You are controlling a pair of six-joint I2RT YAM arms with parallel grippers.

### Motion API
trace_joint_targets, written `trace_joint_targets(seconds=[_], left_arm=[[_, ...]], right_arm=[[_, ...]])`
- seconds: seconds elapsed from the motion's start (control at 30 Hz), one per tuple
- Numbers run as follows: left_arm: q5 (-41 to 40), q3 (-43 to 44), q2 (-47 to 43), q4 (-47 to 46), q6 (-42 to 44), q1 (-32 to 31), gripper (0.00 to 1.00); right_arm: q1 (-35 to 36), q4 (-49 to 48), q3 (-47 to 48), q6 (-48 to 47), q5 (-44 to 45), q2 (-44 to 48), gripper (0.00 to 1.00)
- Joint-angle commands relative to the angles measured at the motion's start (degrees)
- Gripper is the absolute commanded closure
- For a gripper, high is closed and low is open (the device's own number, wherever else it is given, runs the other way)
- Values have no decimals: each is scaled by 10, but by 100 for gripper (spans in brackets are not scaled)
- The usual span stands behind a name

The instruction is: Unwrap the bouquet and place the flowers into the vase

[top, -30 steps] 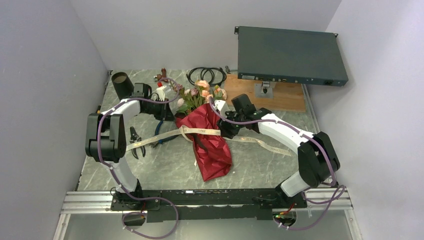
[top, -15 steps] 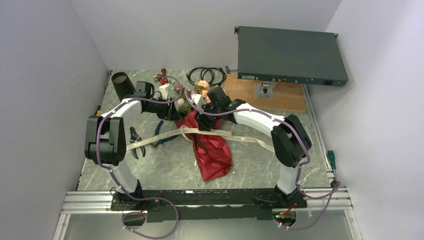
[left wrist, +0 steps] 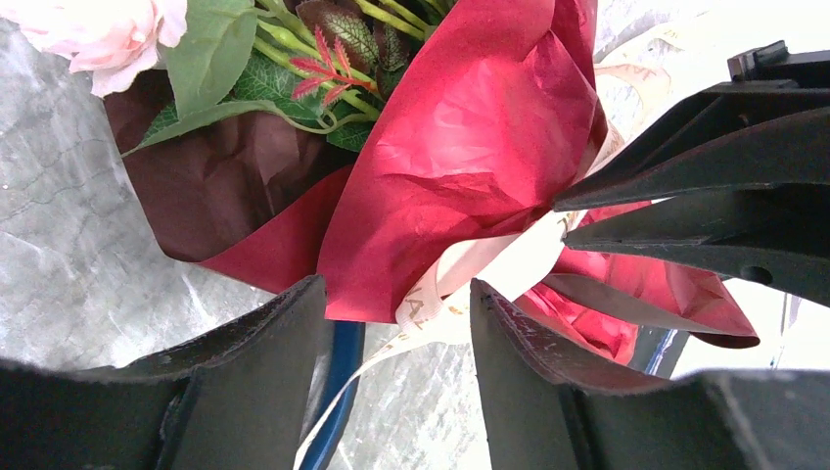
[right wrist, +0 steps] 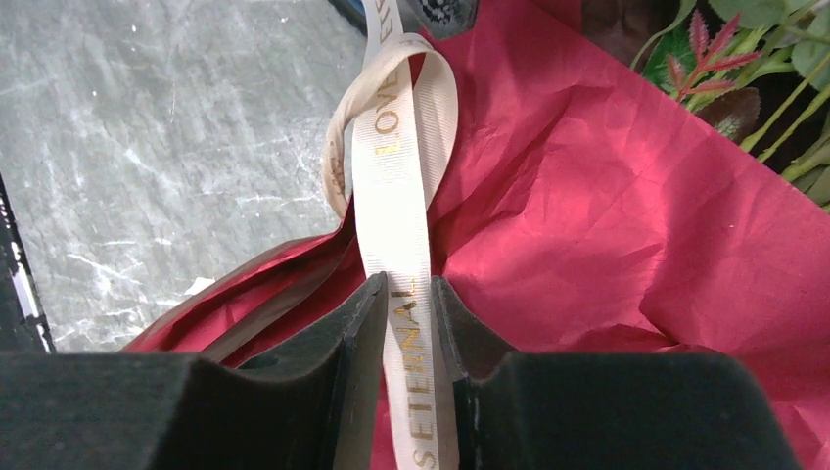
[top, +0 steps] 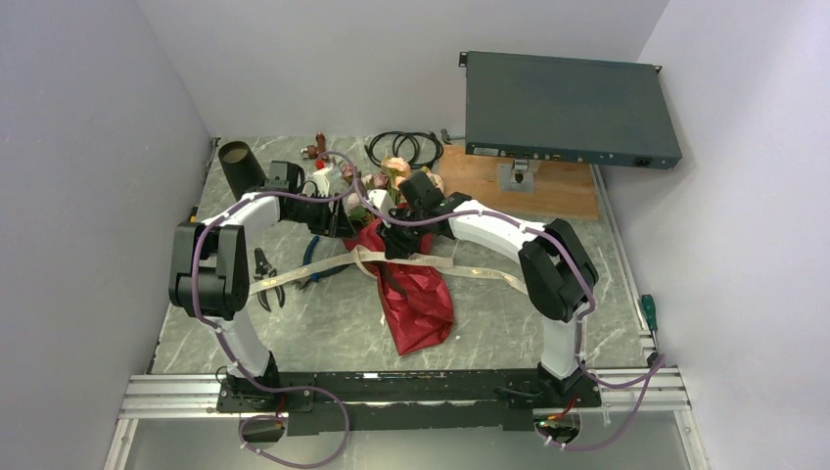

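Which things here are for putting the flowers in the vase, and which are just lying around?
For the job:
bouquet in red paper
flowers
ribbon tying it
vase

Just lying about:
coiled black cable
pliers
grey box
wooden board
green-handled screwdriver

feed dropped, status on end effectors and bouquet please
Left end effector open at crinkled red paper bouquet. Right end effector closing on beige printed ribbon, grip unconfirmed. Pink roses wrapped, none in matte black tapered vase.
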State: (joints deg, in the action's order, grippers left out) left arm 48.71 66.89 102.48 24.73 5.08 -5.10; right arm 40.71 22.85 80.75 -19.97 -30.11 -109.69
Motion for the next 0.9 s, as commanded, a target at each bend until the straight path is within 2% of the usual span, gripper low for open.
trace_joint_targets(seconds=[0.0,0.17,0.2,0.23,0.3,0.6,0.87], left_arm=[[3,20,1,-4,-1,0,39],[4,20,-1,-3,3,0,38],[3,21,0,-2,4,0,39],[3,21,0,-2,4,0,39],[3,20,-1,-1,5,0,40],[1,15,-7,3,14,0,41],[3,8,-26,5,29,0,45]], right_arm=[[1,12,25,-27,-3,-4,76],[1,20,28,-39,13,-5,74],[1,23,31,-41,12,-6,80],[1,26,34,-42,11,-5,92],[1,24,33,-39,12,3,100],[-13,23,1,-26,21,86,100],[-73,59,-94,-25,23,186,100]])
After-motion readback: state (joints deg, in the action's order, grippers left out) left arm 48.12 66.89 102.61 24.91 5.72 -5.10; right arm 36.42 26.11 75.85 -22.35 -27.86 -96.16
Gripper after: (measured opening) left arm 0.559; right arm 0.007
